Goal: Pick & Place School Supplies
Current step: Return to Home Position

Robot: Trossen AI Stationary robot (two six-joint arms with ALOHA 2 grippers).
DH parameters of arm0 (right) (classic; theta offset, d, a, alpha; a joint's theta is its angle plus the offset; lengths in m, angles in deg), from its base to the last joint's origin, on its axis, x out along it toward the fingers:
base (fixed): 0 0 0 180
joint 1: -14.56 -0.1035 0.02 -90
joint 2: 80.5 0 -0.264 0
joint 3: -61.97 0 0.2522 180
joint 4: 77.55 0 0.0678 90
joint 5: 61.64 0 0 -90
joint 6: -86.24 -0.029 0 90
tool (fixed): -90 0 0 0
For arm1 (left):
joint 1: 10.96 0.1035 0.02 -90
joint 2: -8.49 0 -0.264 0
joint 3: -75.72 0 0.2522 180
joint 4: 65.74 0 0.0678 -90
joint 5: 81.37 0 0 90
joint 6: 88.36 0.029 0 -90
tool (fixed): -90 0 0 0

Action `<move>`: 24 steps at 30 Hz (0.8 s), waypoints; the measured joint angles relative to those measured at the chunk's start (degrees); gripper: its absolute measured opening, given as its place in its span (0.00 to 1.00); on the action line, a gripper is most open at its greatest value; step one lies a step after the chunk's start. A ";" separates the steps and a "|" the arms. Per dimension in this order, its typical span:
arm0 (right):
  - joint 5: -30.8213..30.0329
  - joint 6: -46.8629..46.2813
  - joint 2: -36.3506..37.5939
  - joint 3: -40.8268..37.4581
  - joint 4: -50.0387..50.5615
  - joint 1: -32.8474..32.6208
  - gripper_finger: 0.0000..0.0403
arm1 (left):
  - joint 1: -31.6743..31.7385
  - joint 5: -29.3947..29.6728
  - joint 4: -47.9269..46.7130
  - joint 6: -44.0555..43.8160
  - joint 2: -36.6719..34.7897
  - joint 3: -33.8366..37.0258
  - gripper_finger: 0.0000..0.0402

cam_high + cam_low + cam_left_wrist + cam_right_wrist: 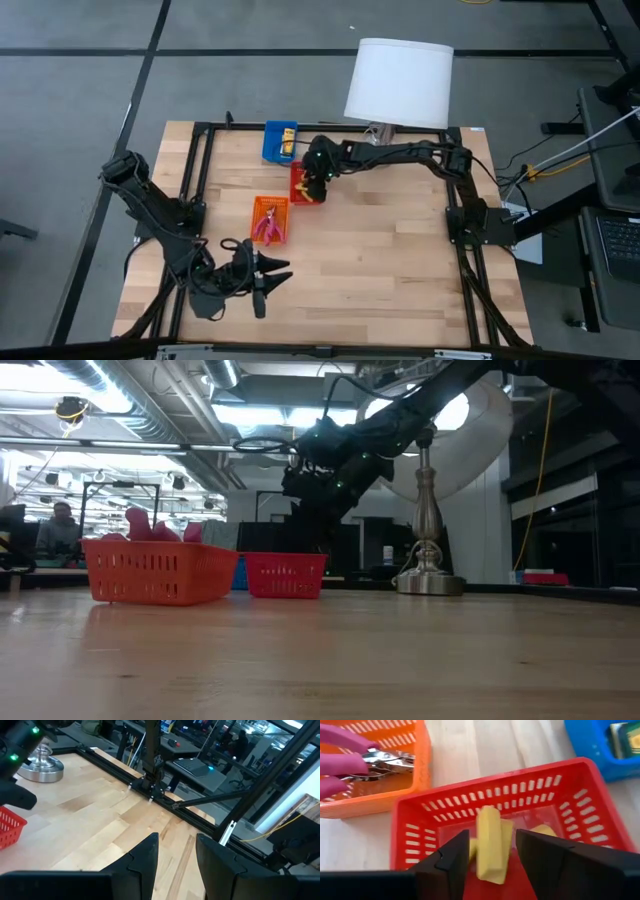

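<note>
Right wrist view: my right gripper point(492, 842) apart over red bin point(485, 800), yellow erasers point(489, 847) inside; pliers point(382, 761) in orange tray point(422, 762). Sorting looks done, only homing remains. Left gripper point(177, 839) apart, near-left.

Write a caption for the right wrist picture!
The right gripper's open jaws hover above yellow erasers in the red tray, beside pink-handled pliers in the orange tray.
</note>
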 joint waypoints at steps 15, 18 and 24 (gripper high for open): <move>3.48 -7.95 20.08 -7.18 0.47 -3.46 0.40 | -1.26 2.18 -13.76 -3.97 -0.42 0.00 0.32; 1.87 -12.94 26.72 -13.91 -0.97 -5.92 0.40 | 0.22 -1.34 -19.26 -5.34 -0.50 0.02 0.32; -8.25 -24.91 41.73 -30.03 -10.51 -15.04 0.40 | 6.76 -7.19 -10.86 3.76 -1.59 7.68 0.32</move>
